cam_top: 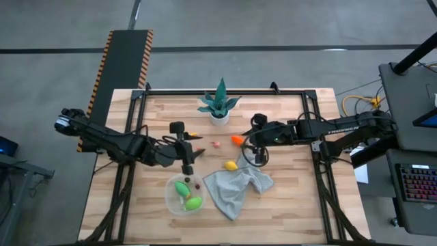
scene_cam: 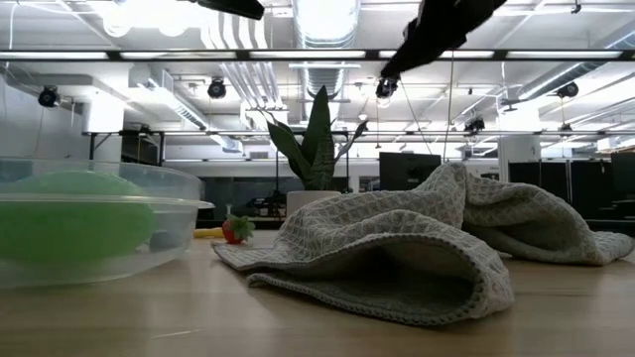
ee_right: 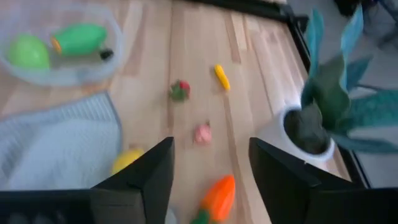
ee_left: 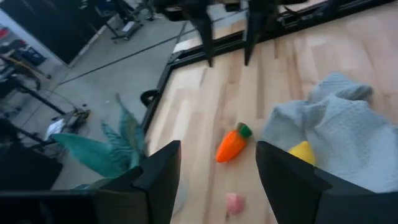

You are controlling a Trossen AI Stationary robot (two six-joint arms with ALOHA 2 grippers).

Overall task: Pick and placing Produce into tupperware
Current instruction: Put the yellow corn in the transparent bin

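The clear tub stands at the table's near middle and holds two green toys and two small dark pieces. Loose on the wood lie an orange carrot, a yellow lemon against the grey cloth, a pink piece, a red strawberry and a small yellow piece. My left gripper hovers open and empty just beyond the tub's far rim; its wrist view looks at the carrot. My right gripper hovers open and empty, with the carrot between its fingers in its wrist view.
A rumpled grey cloth lies right of the tub, its edge touching the lemon. A spiky teal plant in a white pot stands at the far middle. A black frame rail runs along the table's far edge.
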